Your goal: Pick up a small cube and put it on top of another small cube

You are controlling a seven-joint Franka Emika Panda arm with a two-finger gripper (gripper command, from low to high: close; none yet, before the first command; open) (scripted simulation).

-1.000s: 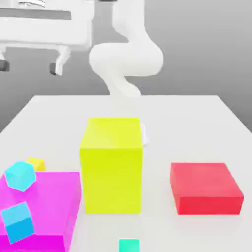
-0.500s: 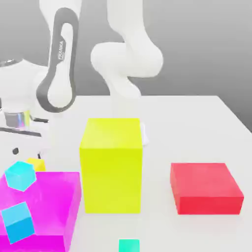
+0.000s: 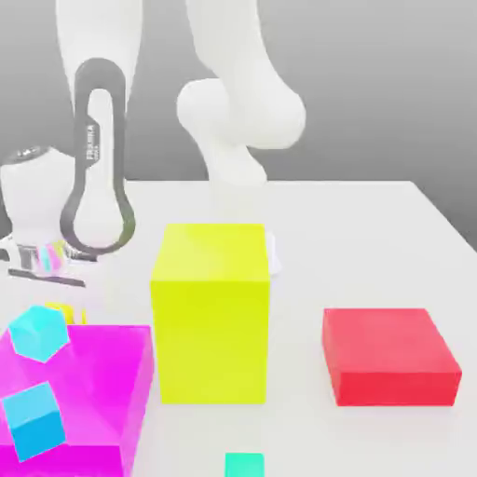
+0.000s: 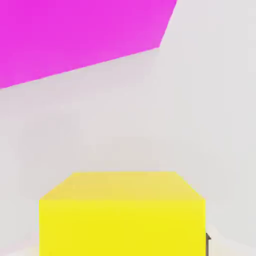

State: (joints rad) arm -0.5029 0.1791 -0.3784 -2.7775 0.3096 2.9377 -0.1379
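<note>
Behind the magenta block (image 3: 74, 391), at the exterior view's left, 1 small yellow cube (image 3: 63, 313) sits on the desk (image 3: 373, 233) beneath the claw (image 3: 42, 265), whose spread cannot be told; judged light, rigid and smooth, it should be pinched across 2 opposite flat faces.

The white table (image 3: 373, 224) carries a tall yellow block (image 3: 211, 312). On the exterior view's right of it lies a red block (image 3: 389, 356), on the left a magenta block (image 3: 84, 391); a small teal cube (image 3: 244, 464) sits in front, and a small yellow cube (image 3: 63, 312) behind the magenta block.
</note>
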